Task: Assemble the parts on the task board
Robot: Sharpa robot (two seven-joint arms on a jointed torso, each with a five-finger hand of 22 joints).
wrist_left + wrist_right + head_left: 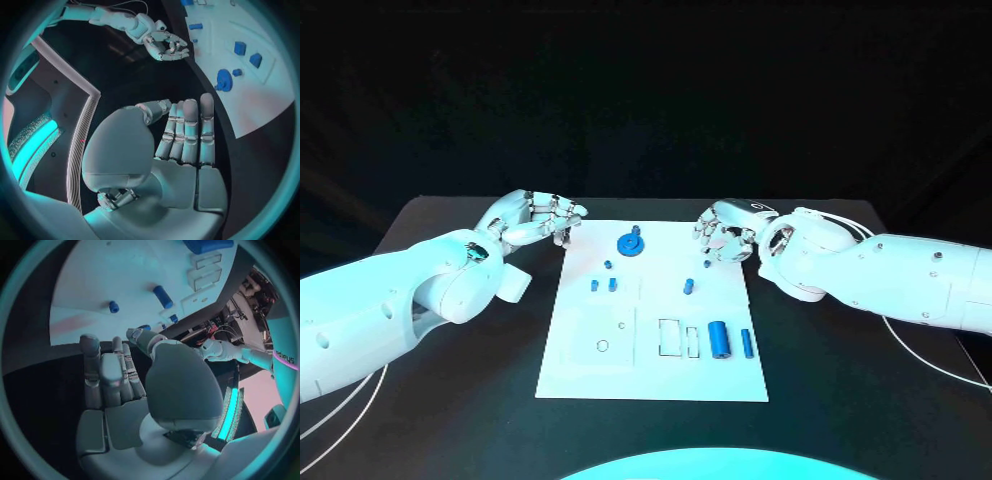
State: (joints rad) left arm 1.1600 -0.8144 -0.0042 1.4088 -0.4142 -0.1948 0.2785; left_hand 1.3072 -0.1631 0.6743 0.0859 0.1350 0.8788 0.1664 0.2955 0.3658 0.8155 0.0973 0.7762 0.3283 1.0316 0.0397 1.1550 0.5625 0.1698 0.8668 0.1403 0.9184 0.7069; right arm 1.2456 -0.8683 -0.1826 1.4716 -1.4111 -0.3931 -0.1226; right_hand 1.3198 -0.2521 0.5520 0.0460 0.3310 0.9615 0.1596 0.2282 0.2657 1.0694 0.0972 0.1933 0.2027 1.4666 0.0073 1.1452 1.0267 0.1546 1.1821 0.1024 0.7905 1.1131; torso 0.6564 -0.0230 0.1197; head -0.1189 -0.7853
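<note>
While both hands are hovering empty at the far corners of the board (589, 370), you are looking at a job that is barely started. Your left hand (535, 221) is hanging just off the board's far left corner, fingers loosely curled and apart, holding nothing; your right hand (728, 232) is sitting over the far right corner, fingers bent downward, also holding nothing. By my count eight blue parts are lying or standing on the board: one gear (632, 243) at the far middle, three pegs (603, 284) near the left, two pegs (689, 286) toward the right, and a cylinder (718, 337) with a thin bar (747, 343) beside it on the near right. You are risking a knock: the right fingers are hanging close to the nearest peg (707, 265), so a careless descent could be tipping it or sending the cylinder rolling across the desk (444, 220).
</note>
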